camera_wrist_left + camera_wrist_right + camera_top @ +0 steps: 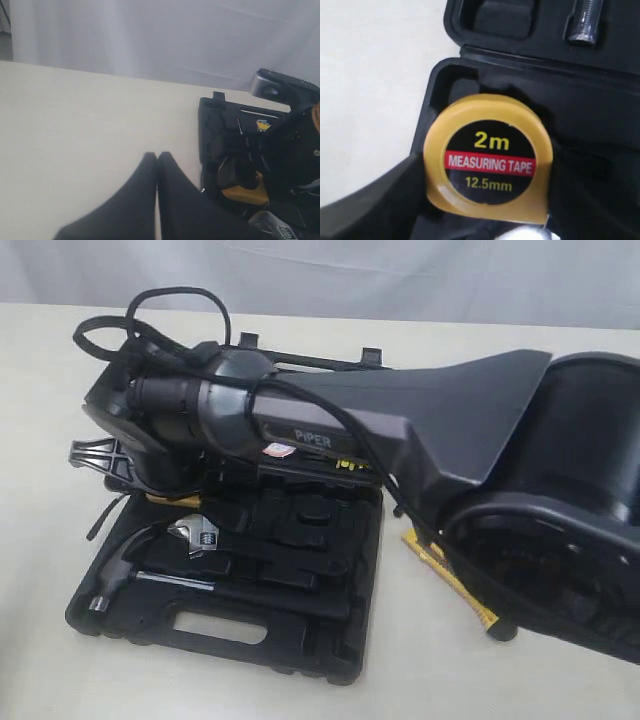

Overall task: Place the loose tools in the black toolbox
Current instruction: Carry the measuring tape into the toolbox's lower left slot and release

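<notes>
Right gripper (487, 197) grasps tape measure (487, 150) at toolbox (590, 105) corner.

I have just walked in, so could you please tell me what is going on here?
The right hand grips a yellow tape measure marked 2m, poised over a corner recess in the open black moulded-plastic toolbox. A black-handled hammer and a silver adjustable wrench lie in its near half. The left hand is shut and empty over the table. A yellow-and-black tool lies on the table beside the box.
</notes>
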Available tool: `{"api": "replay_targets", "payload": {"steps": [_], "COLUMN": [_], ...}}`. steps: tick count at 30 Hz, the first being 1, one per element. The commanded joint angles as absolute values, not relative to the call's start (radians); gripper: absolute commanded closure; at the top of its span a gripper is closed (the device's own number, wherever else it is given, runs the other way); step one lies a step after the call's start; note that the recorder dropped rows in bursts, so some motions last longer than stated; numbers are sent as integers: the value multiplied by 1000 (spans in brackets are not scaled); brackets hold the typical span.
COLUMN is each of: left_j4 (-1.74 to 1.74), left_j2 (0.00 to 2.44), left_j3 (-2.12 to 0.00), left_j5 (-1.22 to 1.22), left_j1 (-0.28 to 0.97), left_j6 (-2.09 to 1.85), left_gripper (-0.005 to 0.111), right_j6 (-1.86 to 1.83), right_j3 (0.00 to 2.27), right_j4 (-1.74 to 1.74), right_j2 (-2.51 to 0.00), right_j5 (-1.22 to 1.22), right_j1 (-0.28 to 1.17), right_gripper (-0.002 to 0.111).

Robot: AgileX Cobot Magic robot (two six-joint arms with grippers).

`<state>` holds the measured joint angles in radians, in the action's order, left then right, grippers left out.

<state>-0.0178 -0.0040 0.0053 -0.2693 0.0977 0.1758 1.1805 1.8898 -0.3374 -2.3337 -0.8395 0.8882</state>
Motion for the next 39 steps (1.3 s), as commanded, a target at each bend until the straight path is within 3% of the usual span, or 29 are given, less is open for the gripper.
{"api": "replay_targets", "payload": {"steps": [1, 13, 15, 21, 23, 39], "left_j4": [-15, -15, -15, -15, -15, -15], "left_j2": [0, 0, 0, 0, 0, 0], "left_j3": [0, 0, 0, 0, 0, 0], "left_j5": [-271, -271, -271, -271, -271, -271], "left_j1": [103, 103, 103, 103, 103, 103], "left_j6": [175, 175, 175, 175, 175, 175], "left_gripper": [107, 107, 107, 107, 107, 107], "right_j6": [1185, 1098, 1077, 1075, 1075, 1075], "right_j3": [1894, 1894, 1894, 1894, 1894, 1894], "right_j4": [-341, -301, -277, -257, -257, -301], "right_j2": [-2352, -2352, -2352, -2352, -2352, -2332], "right_j5": [-837, -804, -784, -744, -744, -856], "right_j1": [887, 887, 887, 887, 887, 887], "right_gripper": [109, 106, 97, 45, 36, 35]}}
